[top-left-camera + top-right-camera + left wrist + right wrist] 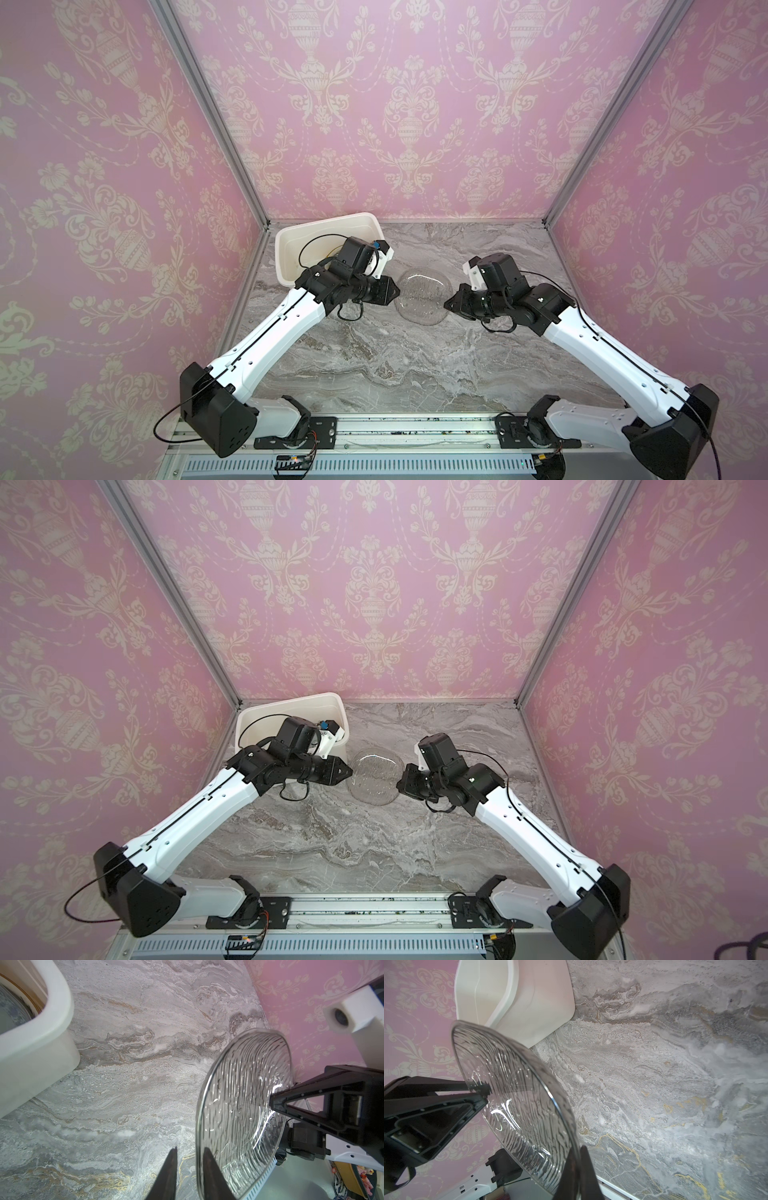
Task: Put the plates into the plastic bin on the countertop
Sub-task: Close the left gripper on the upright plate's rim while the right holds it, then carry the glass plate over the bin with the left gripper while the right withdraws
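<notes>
Countertop [374, 365] — one glass plate [424, 299]; right gripper [447, 304] tight on it; left gripper [397, 293] narrow astride rim

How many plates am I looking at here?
2. A clear glass plate is between the left gripper and the right gripper, which pinches its rim; part of another plate shows inside the white bin. More may be hidden beneath it.

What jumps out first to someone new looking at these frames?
The clear ribbed glass plate is held over the countertop from both sides: the right gripper is shut on one rim, the left gripper straddles the opposite rim. The white plastic bin sits in the back-left corner with at least one plate inside. Pink damask wallpaper covers the walls.
</notes>
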Available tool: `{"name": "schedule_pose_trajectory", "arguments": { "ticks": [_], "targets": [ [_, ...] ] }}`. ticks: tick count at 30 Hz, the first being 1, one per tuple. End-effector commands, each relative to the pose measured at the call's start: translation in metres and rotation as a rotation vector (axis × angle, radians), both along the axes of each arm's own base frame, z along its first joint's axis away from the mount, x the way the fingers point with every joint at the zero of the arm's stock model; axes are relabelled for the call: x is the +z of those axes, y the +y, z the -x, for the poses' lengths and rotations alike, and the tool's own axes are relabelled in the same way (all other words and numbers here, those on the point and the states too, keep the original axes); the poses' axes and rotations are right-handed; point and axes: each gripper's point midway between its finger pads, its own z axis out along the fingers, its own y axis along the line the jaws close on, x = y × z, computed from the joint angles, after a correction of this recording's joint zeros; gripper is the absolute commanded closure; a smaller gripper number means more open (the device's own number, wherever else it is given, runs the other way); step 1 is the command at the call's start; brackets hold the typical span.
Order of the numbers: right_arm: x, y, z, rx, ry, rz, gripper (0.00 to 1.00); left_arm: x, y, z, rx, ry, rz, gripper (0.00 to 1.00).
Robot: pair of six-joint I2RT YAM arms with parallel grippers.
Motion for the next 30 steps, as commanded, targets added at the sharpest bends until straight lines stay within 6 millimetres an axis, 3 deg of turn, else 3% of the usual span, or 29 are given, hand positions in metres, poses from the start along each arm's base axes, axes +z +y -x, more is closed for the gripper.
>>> {"name": "schedule_pose_trajectory", "arguments": {
  "ticks": [1,7,11,14,16,18,21,23,30],
  "targets": [
    [0.003,0.002,-0.002,-0.005,-0.014,-0.030,1.00,-0.004,0.000,-0.005,0.008,-0.016,-0.016,0.84],
    [0.002,0.005,-0.005,-0.004,-0.010,-0.041,1.00,-0.009,-0.001,-0.006,0.010,-0.006,-0.023,0.99],
    [0.003,0.004,-0.006,-0.008,-0.010,-0.042,1.00,-0.010,0.003,-0.008,0.034,-0.009,-0.037,1.00],
    [0.008,0.000,-0.008,-0.019,-0.018,-0.043,0.86,-0.008,0.010,-0.012,0.079,-0.017,-0.056,1.00],
    [0.010,-0.006,-0.010,-0.032,-0.024,-0.025,0.70,-0.004,0.016,-0.016,0.108,-0.029,-0.083,1.00],
    [0.015,-0.014,-0.012,-0.045,-0.040,-0.012,0.63,0.001,0.023,-0.021,0.133,-0.046,-0.111,1.00],
    [0.017,-0.028,-0.013,-0.076,-0.052,0.018,0.49,0.015,0.037,-0.032,0.188,-0.068,-0.127,1.00],
    [0.037,-0.037,-0.017,-0.105,-0.103,0.018,0.43,0.023,0.051,-0.045,0.242,-0.065,-0.114,1.00],
    [0.047,-0.054,-0.014,-0.150,-0.159,0.031,0.41,0.034,0.113,-0.096,0.478,0.004,-0.027,1.00]
  ]
}}
